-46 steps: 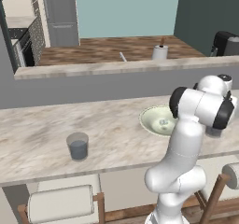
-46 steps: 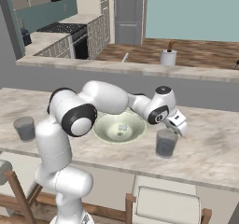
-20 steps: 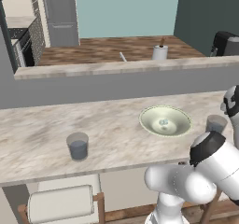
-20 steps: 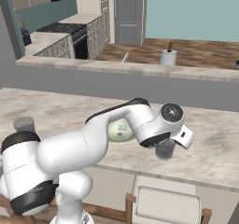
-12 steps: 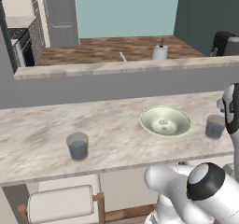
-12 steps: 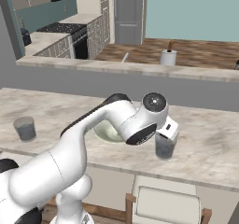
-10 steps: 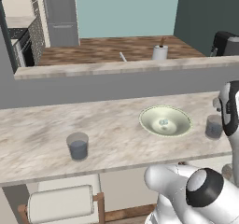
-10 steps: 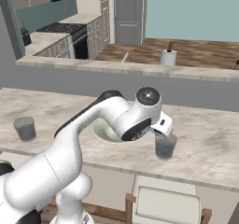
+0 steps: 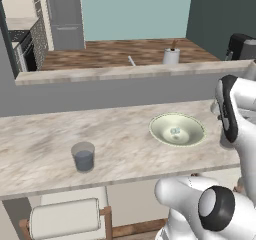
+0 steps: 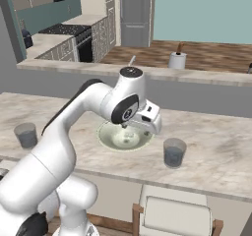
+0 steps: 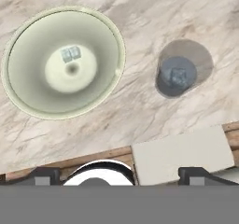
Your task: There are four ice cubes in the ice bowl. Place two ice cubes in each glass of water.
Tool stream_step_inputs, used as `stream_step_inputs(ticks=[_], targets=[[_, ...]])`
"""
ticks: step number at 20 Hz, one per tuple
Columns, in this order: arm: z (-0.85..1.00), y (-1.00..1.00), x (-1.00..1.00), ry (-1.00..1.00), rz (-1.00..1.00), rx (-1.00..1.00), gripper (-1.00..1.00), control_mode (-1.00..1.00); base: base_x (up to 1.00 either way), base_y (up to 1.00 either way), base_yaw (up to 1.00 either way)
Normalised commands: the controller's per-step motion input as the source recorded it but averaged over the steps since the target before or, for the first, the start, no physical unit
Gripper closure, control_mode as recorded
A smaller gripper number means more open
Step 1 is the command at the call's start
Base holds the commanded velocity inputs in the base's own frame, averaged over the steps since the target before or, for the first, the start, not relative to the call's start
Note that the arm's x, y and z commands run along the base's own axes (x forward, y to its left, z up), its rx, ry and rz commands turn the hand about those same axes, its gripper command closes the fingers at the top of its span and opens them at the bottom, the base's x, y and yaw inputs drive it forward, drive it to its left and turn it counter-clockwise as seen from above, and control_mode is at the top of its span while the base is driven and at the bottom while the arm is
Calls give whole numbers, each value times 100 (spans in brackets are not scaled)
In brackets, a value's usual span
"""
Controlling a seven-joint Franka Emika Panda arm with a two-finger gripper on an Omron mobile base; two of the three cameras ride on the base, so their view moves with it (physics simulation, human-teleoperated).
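The ice bowl (image 11: 18, 90) (image 10: 106, 137) (image 9: 192, 124) is pale cream-green and holds two ice cubes (image 11: 70, 54) (image 9: 175, 131) lying side by side near its centre. To its right stands one glass of water (image 11: 179, 73) (image 10: 174, 152) with at least one ice cube (image 11: 178, 75) floating in it. The other glass of water (image 9: 83, 156) (image 10: 25, 134) stands far to the left on the counter. My gripper (image 11: 120, 175) (image 10: 146, 123) hangs high above the counter's front edge, between bowl and right glass. Its jaws stand wide open and hold nothing.
A white mug with a brown stick (image 9: 171, 55) (image 10: 177, 59) stands behind the raised back ledge. A cream stool seat (image 11: 182, 153) (image 10: 174, 215) stands just below the counter's front edge. A dark appliance (image 9: 241, 44) is at the far right.
The arm has swung round, and the gripper has moved from over the right glass leftward toward the bowl's right rim. Its jaws stayed open.
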Motion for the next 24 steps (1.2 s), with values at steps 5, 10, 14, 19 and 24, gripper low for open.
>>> stream_step_inputs(ticks=[5,10,14,19,24], targets=[[0,44,1,25,-15,-8,-100,-100,0,0,0],[0,18,-1,-5,-46,9,-100,-100,0,0,0],[0,6,0,-18,-53,16,-100,-100,0,0,0],[-1,0,2,-11,-44,15,-100,-100,0,0,0],[0,11,30,0,-22,3,-100,-100,0,0,0]])
